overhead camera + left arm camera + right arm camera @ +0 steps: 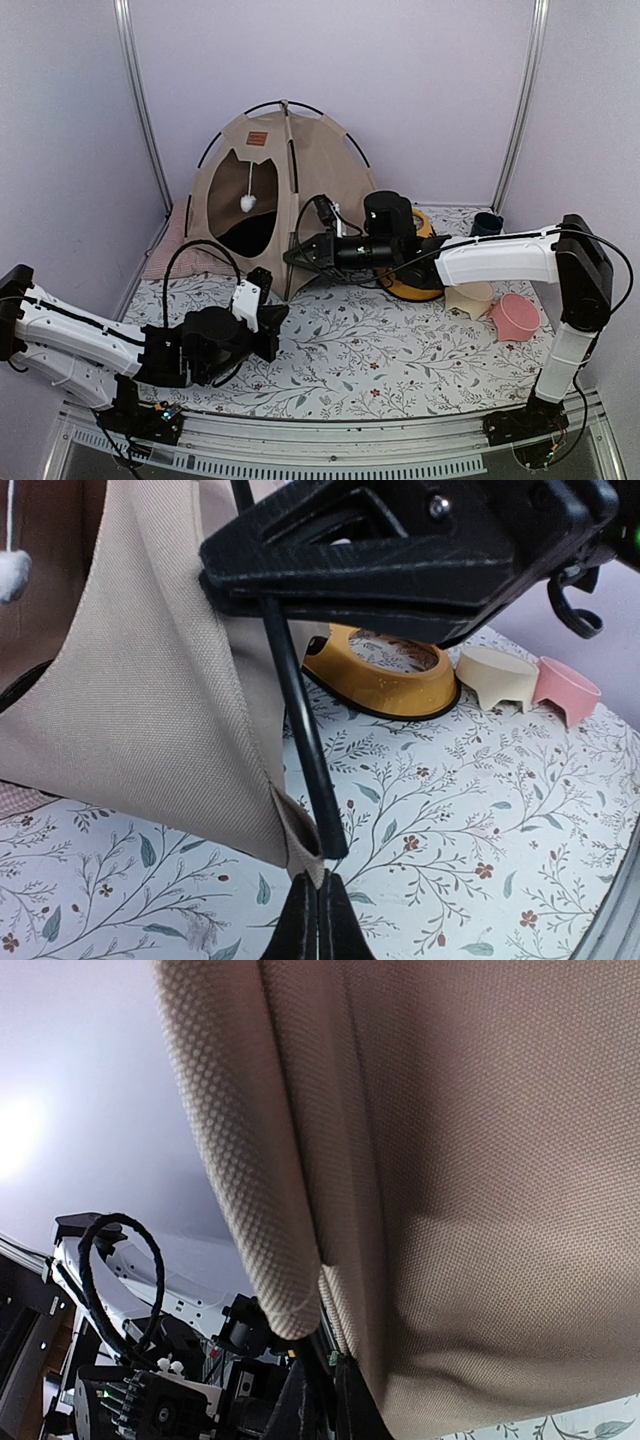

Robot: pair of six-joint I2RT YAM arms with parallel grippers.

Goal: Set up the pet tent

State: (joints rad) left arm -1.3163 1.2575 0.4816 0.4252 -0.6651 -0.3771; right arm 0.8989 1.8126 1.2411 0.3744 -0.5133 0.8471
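The tan pet tent (pixel 300 170) stands at the back of the table with its arched doorway and white pom-pom (pixel 247 203) facing me. My right gripper (pixel 293 257) is shut on the thin black pole (pixel 300 740) above the tent's front right corner. In the left wrist view its fingers (pixel 380 550) clamp the pole. My left gripper (pixel 318 900) is shut on the small corner tab (pixel 300 845) of the tent fabric (pixel 150 680). The pole's lower end sits just beside that tab, outside it. In the right wrist view, tent fabric (pixel 450 1160) fills the frame above my right gripper (pixel 322 1400).
A yellow oval bowl stand (pixel 420 285) lies under the right arm, with a cream bowl (pixel 470 298) and a pink bowl (pixel 515 317) to its right. A dark cup (pixel 487 224) stands at the back right. A pink checked cushion (pixel 170 250) lies left of the tent.
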